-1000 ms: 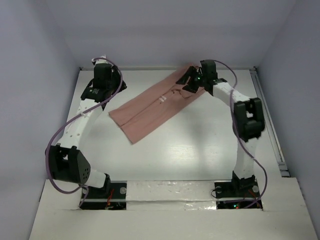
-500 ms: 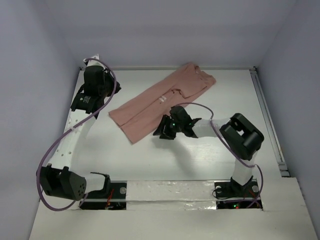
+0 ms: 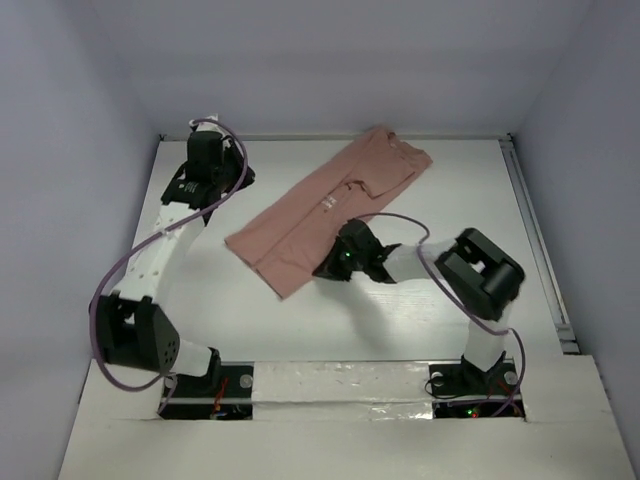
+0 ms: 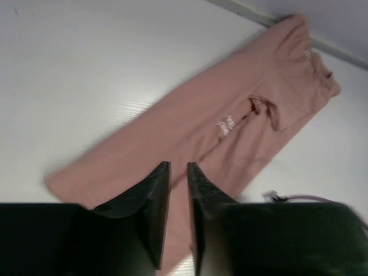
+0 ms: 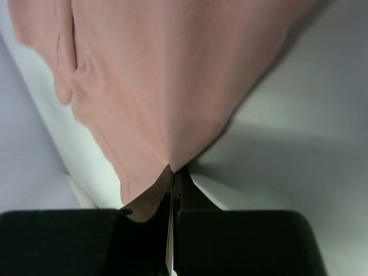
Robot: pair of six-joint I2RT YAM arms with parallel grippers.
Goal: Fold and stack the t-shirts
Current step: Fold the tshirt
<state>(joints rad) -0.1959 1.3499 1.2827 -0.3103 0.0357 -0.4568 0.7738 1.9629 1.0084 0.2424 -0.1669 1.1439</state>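
Note:
The salmon-pink t-shirt [image 3: 320, 205] lies on the white table as a long strip folded lengthwise, running diagonally from the back right to the middle left, with small print showing near its middle. My right gripper [image 3: 332, 264] is low at the strip's near long edge, shut on a pinch of the pink cloth [image 5: 167, 86], which rises in a small peak at the fingertips. My left gripper [image 3: 232, 186] hovers above the table just left of the strip. Its jaws are almost closed with a thin gap and hold nothing. The left wrist view shows the shirt [image 4: 230, 115] beyond the fingertips.
The white table [image 3: 420, 300] is boxed in by grey walls at the back and both sides. A metal rail [image 3: 540, 250] runs along the right edge. Purple cables loop from both arms, one crossing over the shirt near the right forearm.
My right gripper left the collar end at the back, came down to the strip's near edge and closed on the cloth. The strip's near end shifted slightly. My left arm swung out and back.

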